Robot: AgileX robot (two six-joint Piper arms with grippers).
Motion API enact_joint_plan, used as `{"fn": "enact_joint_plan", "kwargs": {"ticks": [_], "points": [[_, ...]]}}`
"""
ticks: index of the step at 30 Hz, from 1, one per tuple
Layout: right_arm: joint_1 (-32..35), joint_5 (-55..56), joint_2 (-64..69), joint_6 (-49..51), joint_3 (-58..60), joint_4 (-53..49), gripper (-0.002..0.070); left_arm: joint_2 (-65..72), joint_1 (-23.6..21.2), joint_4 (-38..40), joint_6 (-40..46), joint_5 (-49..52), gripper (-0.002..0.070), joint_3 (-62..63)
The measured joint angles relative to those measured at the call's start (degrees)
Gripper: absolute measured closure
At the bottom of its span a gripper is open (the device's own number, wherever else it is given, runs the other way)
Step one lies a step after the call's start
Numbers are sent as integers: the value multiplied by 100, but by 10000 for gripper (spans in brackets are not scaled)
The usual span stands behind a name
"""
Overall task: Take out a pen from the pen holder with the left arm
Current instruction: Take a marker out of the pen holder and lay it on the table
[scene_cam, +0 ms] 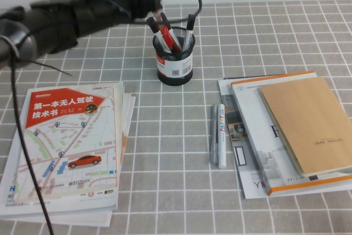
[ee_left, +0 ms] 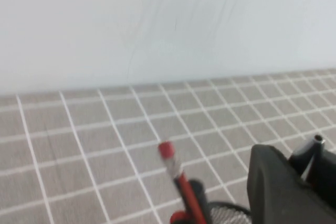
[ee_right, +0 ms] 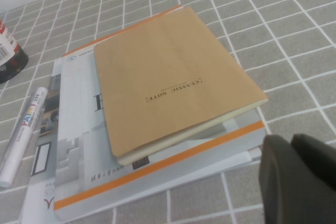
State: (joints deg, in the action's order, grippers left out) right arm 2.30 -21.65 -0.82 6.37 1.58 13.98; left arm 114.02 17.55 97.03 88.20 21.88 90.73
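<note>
Black wire mesh is forming the pen holder, which is standing on the tiled bench with several pens poking out of it. Reaching in from the robot's left of the pen holder, the left gripper is sitting just above its rim and appears to be pinching the upper end of a red pen, whose lower part is resting inside the holder.

To my eye the grasp is being made and the lift is not yet begun. The next move is calling for a straight upward pull, so the pen is clearing the rim without dragging its neighbours or tipping the holder.

The right gripper is hanging well to the robot's right of the pen holder, beside a stack of books; whether it is apart or together I cannot tell.

A tan notebook topping that stack is reading "CLASSIC NOTE". A white marker, lying nearer the robot than the pen holder, is showing "PAINT". A red-covered book to the robot's left of the pen holder is carrying the title "第一本无人驾驶技术书". A white label with a printed code is facing out from the holder's front.
</note>
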Motion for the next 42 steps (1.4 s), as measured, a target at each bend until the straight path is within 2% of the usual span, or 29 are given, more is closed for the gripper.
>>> {"fn": "enact_joint_plan", "kwargs": {"ticks": [4, 7, 11, 16, 21, 26, 32, 42], "points": [[0, 0, 0, 0, 0, 0, 689, -403, 0, -610, -570, -53, 608, 0], [0, 0, 0, 0, 0, 0, 689, -809, 0, -1375, -1300, 22, 608, 0], [0, 0, 0, 0, 0, 0, 689, -1478, 0, -2974, -2619, 421, 608, 0], [0, 0, 0, 0, 0, 0, 689, -2481, 0, -5296, -4571, 1431, 608, 0], [0, 0, 0, 0, 0, 0, 689, -3185, 0, -6840, -5971, 2610, 608, 0], [0, 0, 0, 0, 0, 0, 689, -3284, 0, -7451, -6603, 3582, 608, 8], [0, 0, 0, 0, 0, 0, 689, -3263, 27, -7978, -7115, 3993, 608, -2], [0, 0, 0, 0, 0, 0, 689, -2778, 582, -8818, -7584, 4884, 608, -178]]}}
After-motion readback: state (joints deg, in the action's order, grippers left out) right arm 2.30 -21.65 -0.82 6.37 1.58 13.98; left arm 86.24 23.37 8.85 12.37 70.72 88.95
